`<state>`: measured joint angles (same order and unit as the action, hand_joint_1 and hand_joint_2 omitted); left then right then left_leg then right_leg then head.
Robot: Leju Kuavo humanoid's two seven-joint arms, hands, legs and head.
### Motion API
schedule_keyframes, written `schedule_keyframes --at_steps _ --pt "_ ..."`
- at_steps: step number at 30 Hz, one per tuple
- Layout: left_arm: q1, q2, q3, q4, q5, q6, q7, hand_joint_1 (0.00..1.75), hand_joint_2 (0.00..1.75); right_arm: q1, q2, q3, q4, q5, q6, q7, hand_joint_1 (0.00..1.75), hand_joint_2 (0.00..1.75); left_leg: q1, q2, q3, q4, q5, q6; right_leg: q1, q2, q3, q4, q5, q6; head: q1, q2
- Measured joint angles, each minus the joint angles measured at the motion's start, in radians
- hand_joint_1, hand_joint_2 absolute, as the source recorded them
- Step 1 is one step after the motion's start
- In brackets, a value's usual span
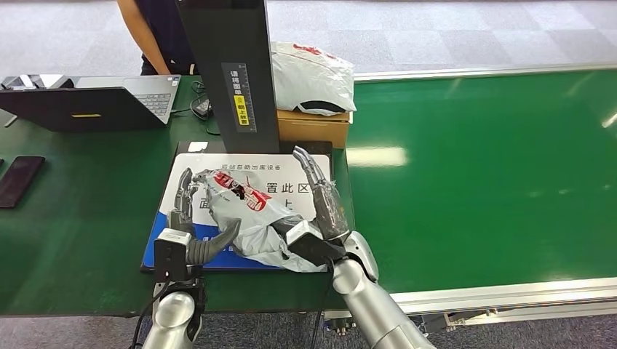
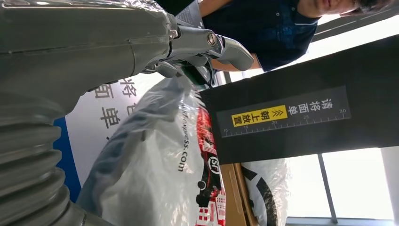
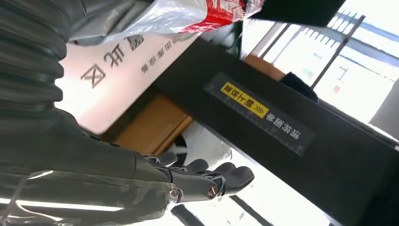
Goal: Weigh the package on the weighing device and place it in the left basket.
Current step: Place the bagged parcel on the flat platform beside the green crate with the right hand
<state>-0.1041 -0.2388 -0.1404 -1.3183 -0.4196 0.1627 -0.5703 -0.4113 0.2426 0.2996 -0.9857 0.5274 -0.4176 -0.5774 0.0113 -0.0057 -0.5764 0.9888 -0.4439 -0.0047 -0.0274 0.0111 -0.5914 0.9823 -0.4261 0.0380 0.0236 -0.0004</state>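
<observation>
Package point(image 1: 251, 211) lies on scale point(image 1: 291, 169), weighing underway; left hand point(image 1: 190, 218) at 9 o'clock, right hand point(image 1: 320, 200) at 3, both spread, flanking. Basket drop remains.

I see a laptop point(image 1: 109, 102) open at far left, a phone point(image 1: 20, 180) lying near it, a cardboard box point(image 1: 314, 125) with a white bag point(image 1: 309, 76) on top, a person point(image 1: 161, 36) standing behind
</observation>
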Motion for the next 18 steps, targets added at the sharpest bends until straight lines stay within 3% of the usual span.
schedule_keyframes --at_steps 3,10,18 --pt "0.000 0.000 0.000 0.000 0.000 0.000 -0.002 0.00 1.75 0.003 -0.008 -0.012 -0.022 -0.044 0.044 0.003 0.00 1.75 0.000 0.000 0.000 0.000 0.000 0.000 0.000 0.000 0.000 0.000 0.000 0.000 0.000 0.000" --pt "-0.001 0.000 -0.001 0.004 0.000 0.001 -0.004 0.00 1.75 0.000 -0.022 -0.030 -0.029 -0.016 -0.024 0.020 0.00 1.75 0.000 0.000 0.000 0.000 0.000 0.000 0.000 0.000 0.000 0.000 0.000 0.000 0.000 0.000" --pt "-0.002 0.000 -0.003 0.009 0.001 0.012 -0.009 0.00 1.75 -0.002 -0.024 -0.049 -0.033 -0.120 0.030 -0.017 0.00 1.75 0.000 0.000 0.000 0.000 0.000 0.000 0.000 0.000 0.000 0.000 0.000 0.000 0.000 0.000"
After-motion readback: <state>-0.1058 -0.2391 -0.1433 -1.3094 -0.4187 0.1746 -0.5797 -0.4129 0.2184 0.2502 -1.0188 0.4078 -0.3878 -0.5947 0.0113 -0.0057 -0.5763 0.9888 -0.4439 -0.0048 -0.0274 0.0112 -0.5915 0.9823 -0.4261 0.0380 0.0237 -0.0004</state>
